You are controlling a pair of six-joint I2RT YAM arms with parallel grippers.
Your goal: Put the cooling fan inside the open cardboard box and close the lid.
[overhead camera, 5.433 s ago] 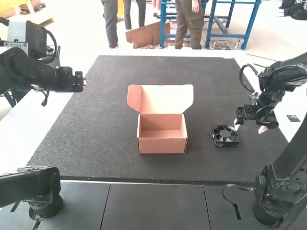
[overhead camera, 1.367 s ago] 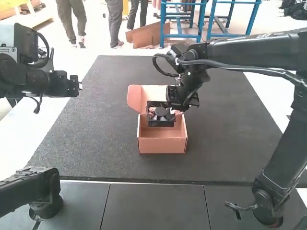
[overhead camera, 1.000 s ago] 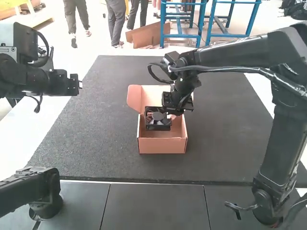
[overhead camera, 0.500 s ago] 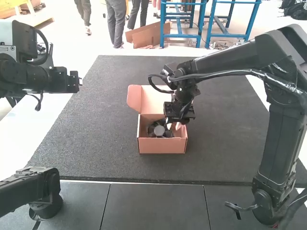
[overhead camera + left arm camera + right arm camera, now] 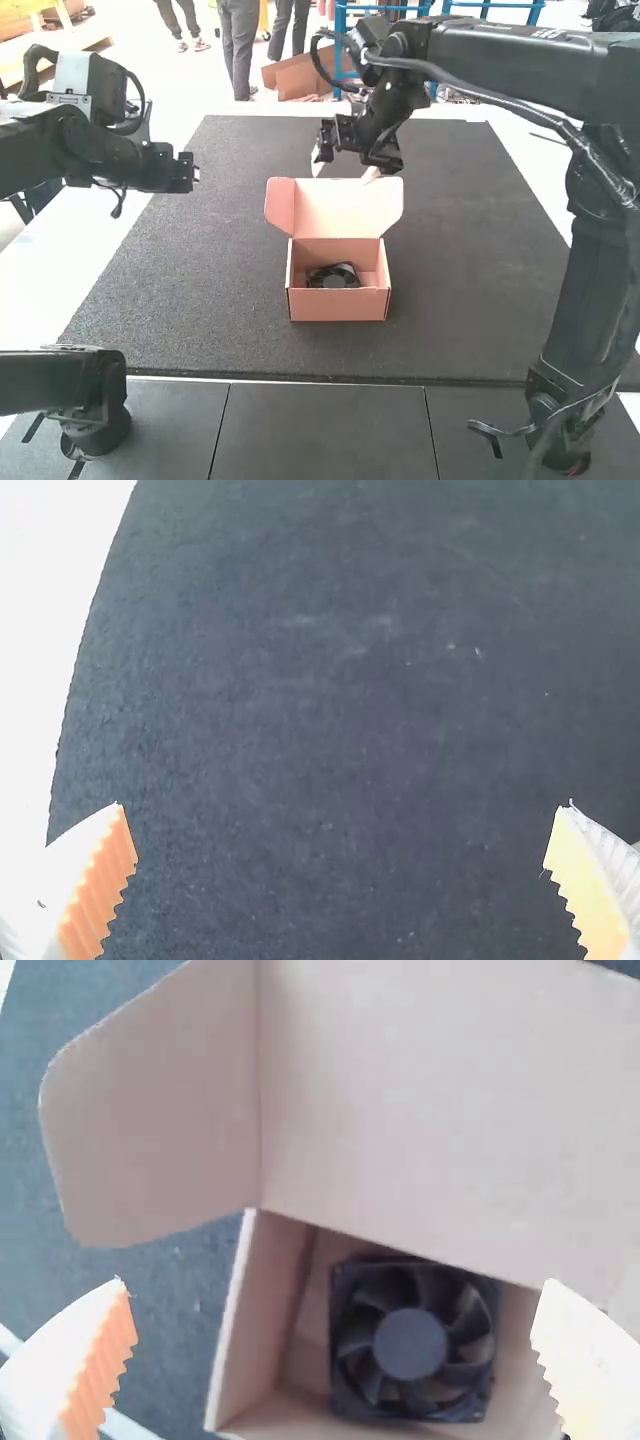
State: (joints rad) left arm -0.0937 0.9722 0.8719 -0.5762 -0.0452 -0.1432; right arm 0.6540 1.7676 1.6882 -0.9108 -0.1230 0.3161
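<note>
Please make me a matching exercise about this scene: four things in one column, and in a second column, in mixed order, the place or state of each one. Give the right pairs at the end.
Things:
1. cooling fan
2. lid
3. left gripper
4. right gripper

Places or states:
A. open and empty, up above the lid
B. lying flat inside the cardboard box
C. standing up, not closed
D. open, over the black mat, to the left of the box

Pairs: 1-B, 2-C, 3-D, 4-A
</note>
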